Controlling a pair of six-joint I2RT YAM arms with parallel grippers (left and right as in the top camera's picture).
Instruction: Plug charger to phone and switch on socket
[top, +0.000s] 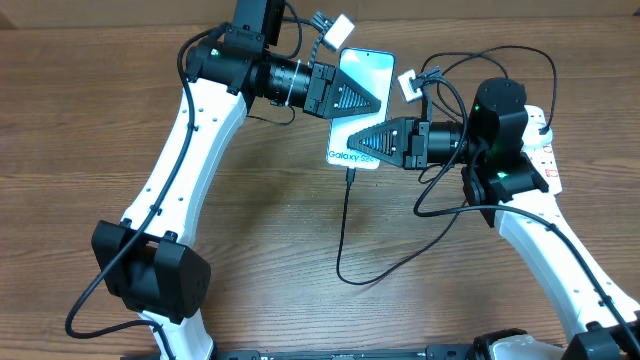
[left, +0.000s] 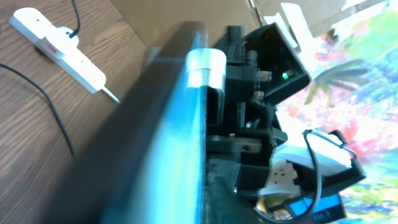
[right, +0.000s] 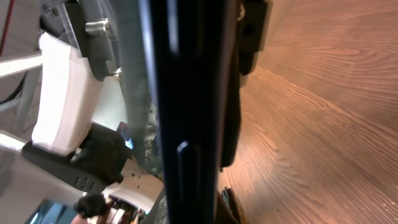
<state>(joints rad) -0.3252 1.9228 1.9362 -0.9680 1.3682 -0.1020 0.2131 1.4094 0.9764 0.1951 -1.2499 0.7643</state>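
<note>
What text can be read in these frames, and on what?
"Galaxy S2", dark, on the phone screen; the last characters are unclear.
Red markings on the socket: too small to read.
Blue display low in the left wrist view: too blurred to read.

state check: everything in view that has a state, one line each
phone: screen lit, both grippers on it.
charger: tip at the phone's lower edge, looks plugged in; cable slack in a loop.
socket: a black cable runs into it; can't tell whether the switch is on or off.
left gripper: over the phone's upper half; open or shut unclear.
right gripper: shut on the phone's lower half.
</note>
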